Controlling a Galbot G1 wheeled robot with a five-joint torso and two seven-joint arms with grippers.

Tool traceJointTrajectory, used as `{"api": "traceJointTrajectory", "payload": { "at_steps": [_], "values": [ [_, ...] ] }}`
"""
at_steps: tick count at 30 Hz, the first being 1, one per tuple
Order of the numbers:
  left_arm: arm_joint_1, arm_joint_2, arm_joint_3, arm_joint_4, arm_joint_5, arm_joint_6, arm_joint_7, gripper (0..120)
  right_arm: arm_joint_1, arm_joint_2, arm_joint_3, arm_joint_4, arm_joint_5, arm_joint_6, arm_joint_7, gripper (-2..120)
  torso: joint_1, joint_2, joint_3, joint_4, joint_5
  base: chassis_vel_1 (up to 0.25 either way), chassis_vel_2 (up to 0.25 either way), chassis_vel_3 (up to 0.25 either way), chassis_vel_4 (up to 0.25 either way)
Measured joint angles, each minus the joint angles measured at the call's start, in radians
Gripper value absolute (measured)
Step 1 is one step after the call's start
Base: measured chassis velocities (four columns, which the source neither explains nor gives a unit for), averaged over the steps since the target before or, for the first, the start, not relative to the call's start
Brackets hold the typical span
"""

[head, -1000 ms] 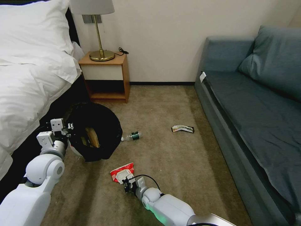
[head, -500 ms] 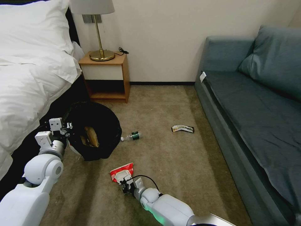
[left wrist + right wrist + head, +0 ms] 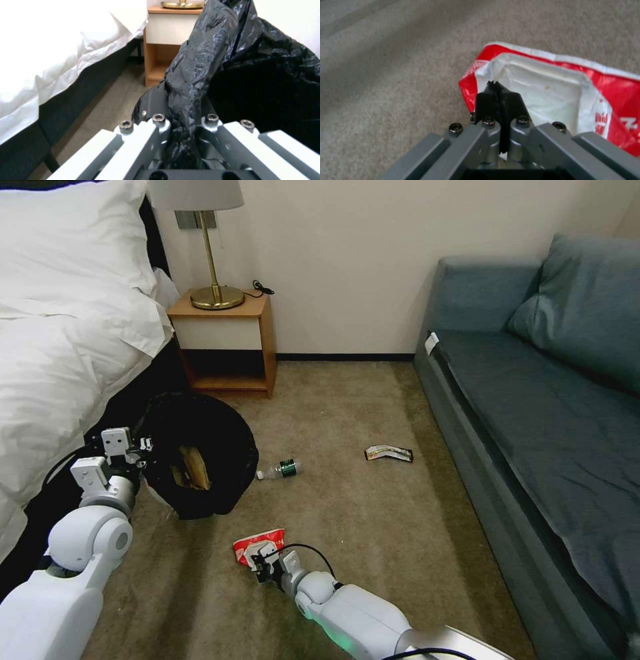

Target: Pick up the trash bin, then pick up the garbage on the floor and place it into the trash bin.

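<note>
The bin [image 3: 200,460] sits at left centre of the head view, tilted, its black bag [image 3: 200,65] pinched between the clenched jaws of the left gripper [image 3: 143,447] at the rim (brown paper [image 3: 195,467] lies inside). Low in the frame, the right gripper [image 3: 257,565] rests at the near edge of the red packet [image 3: 257,543] on the carpet [image 3: 373,513], jaws pressed together. The bottle [image 3: 280,469] lies mid-frame; the wrapper [image 3: 388,453] lies right of it, near the sofa [image 3: 533,393].

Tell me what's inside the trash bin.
Inside the trash bin, a crumpled brown paper piece lies against the black bag lining. The lining's dark folds hide the rest of the bottom.
</note>
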Motion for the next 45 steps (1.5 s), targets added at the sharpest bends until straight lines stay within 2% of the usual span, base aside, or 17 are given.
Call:
{"api": "traceJointTrajectory", "payload": {
  "at_steps": [1, 4, 5, 10, 11, 12, 15, 17, 18, 20, 21, 23, 24, 26, 36, 45],
  "values": [
    [0.000, 0.000, 0.000, 0.000, 0.000, 0.000, 0.000, 4, 0.000, 0.000, 0.000, 0.000, 0.000, 0.000, 0.000, 1, 0.000, 0.000, 0.000, 0.0000, 0.0000, 0.000, 0.000, 0.000, 0.000],
    [-0.001, 0.008, -0.005, -0.005, -0.008, 0.000, -0.004, 4, 0.015, 0.000, -0.015, 0.003, -0.004, -0.002, -0.004, 15, 0.000, 0.000, 0.000, 0.0000, 0.0000, 0.000, 0.000, 0.000, 0.000],
    [-0.001, 0.008, -0.005, -0.005, -0.008, 0.000, -0.004, 4, 0.015, 0.000, -0.015, 0.003, -0.004, -0.002, -0.004, 15, 0.000, 0.000, 0.000, 0.0000, 0.0000, 0.000, 0.000, 0.000, 0.000],
    [0.003, 0.022, -0.020, -0.011, -0.019, -0.002, -0.006, 4, 0.027, 0.000, -0.020, -0.014, -0.059, 0.002, -0.023, 38, 0.000, 0.000, 0.000, 0.0000, 0.0000, 0.000, 0.000, 0.000, 0.000],
    [0.003, 0.022, -0.020, -0.011, -0.019, -0.002, -0.006, 4, 0.027, 0.000, -0.020, -0.014, -0.059, 0.002, -0.023, 38, 0.000, 0.000, 0.000, 0.0000, 0.0000, 0.000, 0.000, 0.000, 0.000],
    [0.003, 0.022, -0.020, -0.014, -0.021, -0.002, -0.006, 4, 0.030, 0.000, -0.021, -0.022, -0.072, 0.008, -0.027, 45, 0.000, 0.000, 0.000, 0.0000, 0.0000, 0.000, 0.000, 0.000, 0.000],
    [0.004, 0.022, -0.020, -0.018, -0.023, -0.002, -0.006, 4, 0.033, 0.000, -0.022, -0.028, -0.084, 0.016, -0.032, 51, 0.000, 0.000, 0.000, 0.0000, 0.0000, 0.000, 0.000, 0.000, 0.000],
    [0.005, 0.016, -0.020, -0.019, -0.023, -0.002, -0.006, 4, 0.037, 0.000, -0.025, -0.038, -0.107, 0.031, -0.045, 64, 0.000, 0.000, 0.000, -0.0001, -0.0001, 0.000, 0.000, 0.000, 0.000],
    [0.005, 0.016, -0.020, -0.019, -0.023, -0.002, -0.006, 4, 0.037, 0.000, -0.025, -0.038, -0.107, 0.031, -0.045, 64, 0.000, 0.000, 0.000, -0.0001, -0.0001, 0.000, 0.000, 0.000, 0.000],
    [0.008, 0.013, -0.020, -0.019, -0.021, -0.002, -0.006, 4, 0.041, 0.000, -0.028, -0.042, -0.126, 0.040, -0.054, 76, 0.000, 0.000, 0.000, 0.0000, 0.0000, 0.000, 0.000, 0.000, 0.000],
    [0.008, 0.013, -0.020, -0.019, -0.021, -0.002, -0.006, 4, 0.041, 0.000, -0.028, -0.042, -0.126, 0.040, -0.054, 76, 0.000, 0.000, 0.000, 0.0000, 0.0000, 0.000, 0.000, 0.000, 0.000],
    [0.008, 0.012, -0.020, -0.019, -0.021, -0.003, -0.006, 4, 0.047, 0.000, -0.031, -0.042, -0.144, 0.048, -0.061, 85, 0.000, 0.000, 0.000, 0.0000, 0.0000, 0.000, 0.000, 0.000, 0.000],
    [0.008, 0.012, -0.020, -0.019, -0.021, -0.003, -0.006, 4, 0.047, 0.000, -0.031, -0.042, -0.144, 0.048, -0.061, 85, 0.000, 0.000, 0.000, 0.0000, 0.0000, 0.000, 0.000, 0.000, 0.000],
    [0.008, 0.011, -0.023, -0.019, -0.020, -0.004, -0.006, 4, 0.059, 0.000, -0.039, -0.042, -0.164, 0.056, -0.070, 97, 0.000, 0.000, 0.000, 0.0000, 0.0000, 0.000, 0.000, 0.000, 0.000],
    [0.015, 0.001, -0.029, -0.020, -0.014, -0.011, -0.003, 4, 0.090, 0.000, -0.050, -0.050, -0.170, 0.059, -0.082, 100, 0.000, 0.000, 0.000, 0.0000, 0.0000, 0.000, 0.000, 0.000, 0.000],
    [0.018, -0.017, -0.027, -0.017, -0.002, -0.021, 0.005, 4, 0.126, 0.000, -0.001, -0.149, -0.187, 0.084, -0.135, 100, 0.000, 0.000, 0.000, -0.0001, 0.0000, 0.000, 0.000, 0.000, 0.000]
  ]
}}
